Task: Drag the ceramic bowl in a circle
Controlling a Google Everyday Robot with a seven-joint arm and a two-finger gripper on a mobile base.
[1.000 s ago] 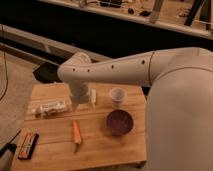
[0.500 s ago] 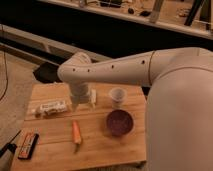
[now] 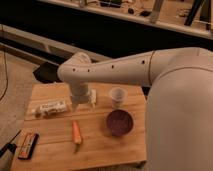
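The ceramic bowl [image 3: 119, 122], round, shallow and dark purple-maroon, rests on the wooden table [image 3: 100, 150] right of centre. My gripper [image 3: 83, 102] hangs over the back middle of the table, to the left of the bowl and well apart from it. Its fingers point down at the tabletop and stand open with nothing between them. The white arm sweeps in from the right and hides the table's right edge.
A small white cup [image 3: 117, 96] stands just behind the bowl. A carrot [image 3: 76, 133] lies in front of the gripper. A wrapped snack bar [image 3: 51, 107] sits at the left, and a dark packet [image 3: 28, 145] lies at the front left corner.
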